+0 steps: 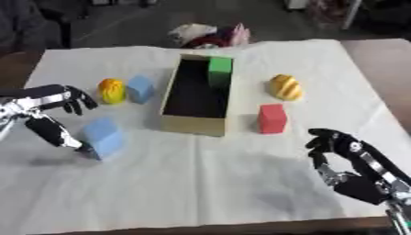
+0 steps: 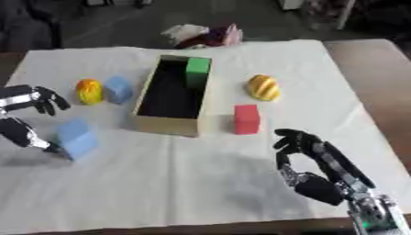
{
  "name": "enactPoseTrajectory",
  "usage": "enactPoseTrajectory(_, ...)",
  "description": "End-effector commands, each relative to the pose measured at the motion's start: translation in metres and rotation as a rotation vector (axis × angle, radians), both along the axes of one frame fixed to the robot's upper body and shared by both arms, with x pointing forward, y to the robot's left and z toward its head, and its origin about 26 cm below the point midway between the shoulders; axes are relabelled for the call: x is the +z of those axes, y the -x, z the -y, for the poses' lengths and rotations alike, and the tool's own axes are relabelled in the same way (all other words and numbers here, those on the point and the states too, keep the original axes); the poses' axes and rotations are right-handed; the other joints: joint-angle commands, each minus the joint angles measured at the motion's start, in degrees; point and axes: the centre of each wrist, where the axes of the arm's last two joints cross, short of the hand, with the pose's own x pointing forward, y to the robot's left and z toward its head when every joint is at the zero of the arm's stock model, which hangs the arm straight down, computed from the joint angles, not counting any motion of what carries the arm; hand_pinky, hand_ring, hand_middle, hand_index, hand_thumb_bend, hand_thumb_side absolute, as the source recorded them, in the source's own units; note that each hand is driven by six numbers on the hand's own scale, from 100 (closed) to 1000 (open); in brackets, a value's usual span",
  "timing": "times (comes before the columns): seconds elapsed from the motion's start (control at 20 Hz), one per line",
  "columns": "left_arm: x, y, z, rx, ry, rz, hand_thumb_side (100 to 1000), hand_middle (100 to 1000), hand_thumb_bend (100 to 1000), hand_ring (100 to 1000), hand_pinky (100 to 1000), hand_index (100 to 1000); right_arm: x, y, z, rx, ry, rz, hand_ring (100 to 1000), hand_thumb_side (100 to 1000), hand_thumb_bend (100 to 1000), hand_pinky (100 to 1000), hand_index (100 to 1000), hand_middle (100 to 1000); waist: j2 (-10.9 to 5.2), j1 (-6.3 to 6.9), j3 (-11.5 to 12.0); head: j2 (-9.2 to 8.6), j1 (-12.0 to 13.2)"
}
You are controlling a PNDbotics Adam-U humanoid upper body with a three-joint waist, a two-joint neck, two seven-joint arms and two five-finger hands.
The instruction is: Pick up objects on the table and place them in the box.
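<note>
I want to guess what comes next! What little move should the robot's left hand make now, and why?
Probably close the left hand on the big blue block. Its thumb already touches the block's near side and its fingers curl above, but nothing grips yet. The box sits just right of it, holding only a green block.

The scene is evenly and softly lit from above, faint shadows are cast, and everything is rendered slightly blurred.
</note>
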Motion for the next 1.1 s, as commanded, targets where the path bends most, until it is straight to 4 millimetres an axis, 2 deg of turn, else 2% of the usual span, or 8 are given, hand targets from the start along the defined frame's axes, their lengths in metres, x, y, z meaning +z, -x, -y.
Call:
enactPoseTrajectory(0.05,0.009,-0.003,-0.001,0.019,-0.025,0.046,258,758,690,715,750,843,0.006,-0.002,0.001,0.004,0.002,0.019,656,416,100,765,884,668,-0.48,-0.04,-0.07,-0.49,0.18)
enactPoseTrajectory(0.55,-0.003,-0.007,0.010,0.013,0.006,0.054,199,697,619,664,717,803,0.006,-0.002,0.000,0.007,-0.001,0.018,656,418,100,765,884,668,-0.47,-0.08,-0.17,-0.59,0.17)
enactPoseTrajectory(0.65,-0.004,-0.008,0.011,0.005,0.007,0.047,157,666,565,633,698,778,0.005,-0.002,0.000,0.008,-0.001,0.017,657,419,100,765,884,668,-0.46,-0.06,-0.20,-0.52,0.23)
enactPoseTrajectory(0.8,-0.005,-0.008,0.012,-0.004,0.007,0.040,100,588,436,562,637,716,0.005,-0.002,0.001,0.007,-0.001,0.017,657,423,100,765,884,668,-0.45,0.03,-0.24,-0.52,0.25)
enactPoseTrajectory(0.9,-0.002,-0.008,0.012,-0.004,0.009,0.057,100,540,382,518,601,677,0.005,-0.002,0.001,0.007,-0.001,0.016,657,425,100,765,883,668,-0.47,0.08,-0.27,-0.47,0.22)
enactPoseTrajectory(1.1,0.018,-0.007,0.011,-0.006,0.025,0.140,100,510,370,491,587,654,0.005,-0.002,0.001,0.005,-0.001,0.016,657,427,100,765,883,668,-0.55,0.14,-0.25,-0.47,0.06)
